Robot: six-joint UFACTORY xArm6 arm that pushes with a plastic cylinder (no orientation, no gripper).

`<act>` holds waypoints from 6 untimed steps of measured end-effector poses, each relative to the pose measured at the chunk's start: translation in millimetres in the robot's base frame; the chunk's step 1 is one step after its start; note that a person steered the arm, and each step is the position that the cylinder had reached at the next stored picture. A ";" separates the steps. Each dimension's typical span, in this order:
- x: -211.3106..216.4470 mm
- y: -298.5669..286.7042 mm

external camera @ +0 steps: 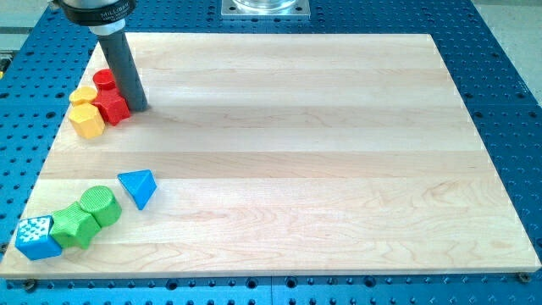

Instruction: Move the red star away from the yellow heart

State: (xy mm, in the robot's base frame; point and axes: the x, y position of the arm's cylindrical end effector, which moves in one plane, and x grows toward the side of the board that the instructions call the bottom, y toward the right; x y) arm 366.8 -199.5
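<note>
The red star (112, 108) lies near the board's left edge at the view's upper left. The yellow heart (83, 94) sits just to its left, touching or nearly touching it. My tip (138, 108) rests on the board right against the red star's right side. The dark rod rises from there toward the view's top left and hides part of the red star's upper right edge.
A red cylinder (103, 80) sits just above the star. A yellow hexagon (86, 122) sits just below the heart. At the lower left lie a blue triangle (138, 187), a green cylinder (99, 206), another green block (72, 227) and a blue cube (36, 238).
</note>
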 end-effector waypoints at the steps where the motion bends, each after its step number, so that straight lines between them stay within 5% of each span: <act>1: 0.0 0.0; 3: 52.6 18.6; 5: 100.1 -102.5; 6: 98.0 -104.7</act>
State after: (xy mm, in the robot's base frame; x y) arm 464.8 -304.3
